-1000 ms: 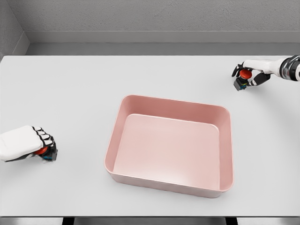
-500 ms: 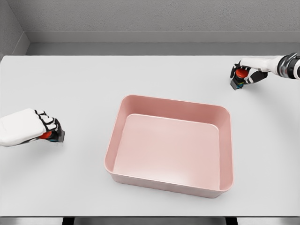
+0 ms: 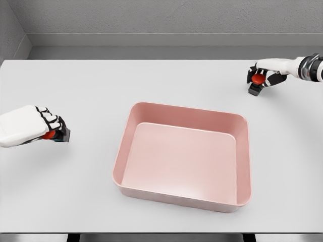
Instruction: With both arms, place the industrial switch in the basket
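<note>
**Over opposite edges: two switches held, both well short of the basket**

From the head view, the only one given, the pink basket (image 3: 182,157) sits on the white surface (image 3: 151,85) toward its front edge, roughly midway between the side edges, and nothing lies inside it.

Near the surface's left edge, the left hand (image 3: 35,128) is curled tight around a small industrial switch (image 3: 52,134); only a sliver of its red button and dark body shows past the knuckles. Near the far right corner, the right hand (image 3: 266,76) has its fingers closed on a second switch (image 3: 257,80), whose red button faces outward and whose dark housing hangs below the fingertips. Both switches are well apart from the basket.

The risks, as I judge them, come from grip and timing. The right switch looks pinched by the fingertips rather than wrapped, so a quick swing toward the basket could twist it loose and drop it on the surface short of the rim. The left switch is almost buried in the fist, so whether it will fall cleanly on release is hard to tell. Either hand coming in low could clip the basket wall and shove the basket. Should both arms arrive together, the hands might crowd each other above the opening.
</note>
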Action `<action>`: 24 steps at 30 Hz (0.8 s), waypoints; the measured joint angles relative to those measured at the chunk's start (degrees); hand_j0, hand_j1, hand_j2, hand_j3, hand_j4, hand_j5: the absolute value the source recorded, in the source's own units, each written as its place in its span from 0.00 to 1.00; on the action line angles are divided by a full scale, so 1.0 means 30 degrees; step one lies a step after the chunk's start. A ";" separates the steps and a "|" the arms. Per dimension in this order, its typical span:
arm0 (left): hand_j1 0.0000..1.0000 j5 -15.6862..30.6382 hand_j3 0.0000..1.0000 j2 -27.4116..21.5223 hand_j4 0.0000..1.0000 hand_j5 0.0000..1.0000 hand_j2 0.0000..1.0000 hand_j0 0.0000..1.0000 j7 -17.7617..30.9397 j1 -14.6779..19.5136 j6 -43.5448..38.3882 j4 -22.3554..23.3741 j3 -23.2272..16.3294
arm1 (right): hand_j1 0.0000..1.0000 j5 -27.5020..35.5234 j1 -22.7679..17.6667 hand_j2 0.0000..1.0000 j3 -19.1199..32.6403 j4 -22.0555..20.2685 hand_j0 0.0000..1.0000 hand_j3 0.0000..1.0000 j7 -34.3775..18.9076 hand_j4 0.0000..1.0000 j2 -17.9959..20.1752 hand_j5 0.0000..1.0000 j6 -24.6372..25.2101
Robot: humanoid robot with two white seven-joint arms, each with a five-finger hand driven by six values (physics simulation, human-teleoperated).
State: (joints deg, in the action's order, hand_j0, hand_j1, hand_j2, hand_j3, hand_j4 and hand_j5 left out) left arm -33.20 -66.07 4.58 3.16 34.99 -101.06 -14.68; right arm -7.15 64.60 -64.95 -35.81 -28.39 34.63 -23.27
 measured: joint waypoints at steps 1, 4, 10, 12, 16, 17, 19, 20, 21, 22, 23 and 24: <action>0.41 0.0005 0.41 0.0015 0.41 0.41 0.41 0.41 0.0000 0.0030 0.0001 -0.0001 0.0000 | 0.48 0.0002 0.0000 0.48 0.0003 -0.0012 0.48 0.48 -0.0033 0.48 0.0006 0.48 -0.0010; 0.41 0.0102 0.41 0.0041 0.41 0.41 0.41 0.41 -0.0002 0.0381 -0.0001 -0.0003 0.0001 | 0.47 0.0022 0.0000 0.47 0.0022 -0.0030 0.47 0.47 -0.0118 0.47 0.0014 0.47 -0.0194; 0.41 0.0728 0.41 0.0211 0.41 0.41 0.41 0.41 -0.0027 0.1670 -0.0006 -0.0004 -0.0016 | 0.45 0.0107 0.0293 0.45 0.0036 -0.0043 0.45 0.45 -0.0172 0.45 0.0073 0.45 -0.1033; 0.41 0.0840 0.41 0.0534 0.41 0.41 0.41 0.41 -0.0032 0.1934 -0.0005 -0.0005 -0.0029 | 0.45 0.0115 0.0293 0.45 0.0033 -0.0161 0.45 0.45 -0.0190 0.45 0.0098 0.45 -0.1365; 0.41 0.0931 0.41 0.1219 0.41 0.41 0.41 0.41 -0.0022 0.2198 -0.0002 -0.0005 -0.0108 | 0.46 0.0187 0.0469 0.46 0.0080 -0.0500 0.46 0.46 -0.0473 0.46 0.0177 0.46 -0.2019; 0.41 0.0936 0.41 0.1411 0.41 0.41 0.41 0.41 -0.0008 0.2227 -0.0001 -0.0004 -0.0139 | 0.46 0.0211 0.0469 0.46 0.0118 -0.0544 0.46 0.46 -0.0559 0.46 0.0197 0.46 -0.2211; 0.41 0.0928 0.41 0.1795 0.41 0.41 0.41 0.41 0.0012 0.2256 0.0000 -0.0004 -0.0189 | 0.46 0.0241 0.0469 0.46 0.0190 -0.0598 0.46 0.46 -0.0706 0.46 0.0218 0.46 -0.2507; 0.41 0.0927 0.41 0.1981 0.41 0.41 0.41 0.41 0.0017 0.2432 0.0000 -0.0005 -0.0216 | 0.46 0.0246 0.0557 0.46 0.0214 -0.0614 0.46 0.46 -0.0757 0.46 0.0223 0.46 -0.2654; 0.41 0.0939 0.41 0.2149 0.41 0.41 0.41 0.41 0.0018 0.2461 0.0000 -0.0004 -0.0247 | 0.46 0.0259 0.0586 0.46 0.0238 -0.0626 0.46 0.46 -0.0807 0.46 0.0226 0.46 -0.2779; 0.41 0.0944 0.41 0.2278 0.41 0.41 0.41 0.41 0.0024 0.2520 0.0001 -0.0004 -0.0270 | 0.46 0.0261 0.0586 0.46 0.0257 -0.0634 0.46 0.46 -0.0869 0.46 0.0231 0.46 -0.2925; 0.41 0.0950 0.41 0.2429 0.41 0.41 0.41 0.41 0.0030 0.2520 0.0003 -0.0004 -0.0285 | 0.46 0.0265 0.0586 0.46 0.0313 -0.0639 0.46 0.46 -0.0928 0.46 0.0238 0.46 -0.3117; 0.41 0.0930 0.41 0.2626 0.41 0.41 0.41 0.41 0.0051 0.2666 0.0006 -0.0003 -0.0302 | 0.46 0.0277 0.0586 0.46 0.0376 -0.0651 0.46 0.46 -0.0986 0.46 0.0242 0.46 -0.3277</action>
State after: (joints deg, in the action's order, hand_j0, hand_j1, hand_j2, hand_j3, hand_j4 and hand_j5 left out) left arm -30.41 -58.19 4.74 11.16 35.01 -101.07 -15.58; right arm -6.32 66.36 -63.83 -37.77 -31.35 35.36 -33.11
